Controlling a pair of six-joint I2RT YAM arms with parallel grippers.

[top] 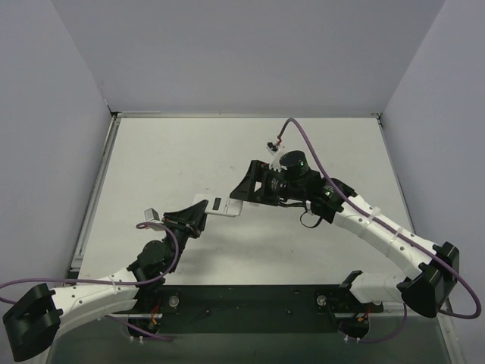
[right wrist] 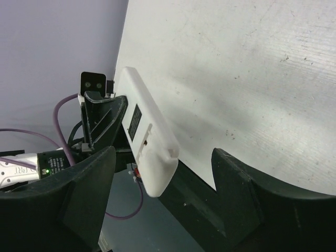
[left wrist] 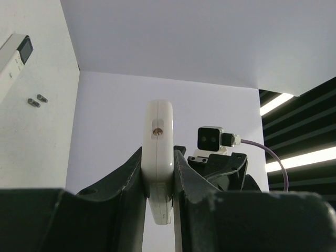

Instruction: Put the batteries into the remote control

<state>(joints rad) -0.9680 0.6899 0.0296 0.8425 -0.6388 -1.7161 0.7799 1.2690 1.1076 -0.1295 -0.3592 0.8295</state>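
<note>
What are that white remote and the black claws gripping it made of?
The remote control looks like smooth white plastic: moulded rounded edges, faint sheen. The fingers of the left gripper seem matte black plastic, perhaps printed: dull, slightly grainy surface.

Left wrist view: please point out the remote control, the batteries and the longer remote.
remote control (left wrist: 158,152), left wrist view, narrow white edge facing the camera.
batteries (left wrist: 31,102), left wrist view, the left of two small cylinders.
longer remote (left wrist: 11,64), left wrist view, white body beside its dark screen.
</note>
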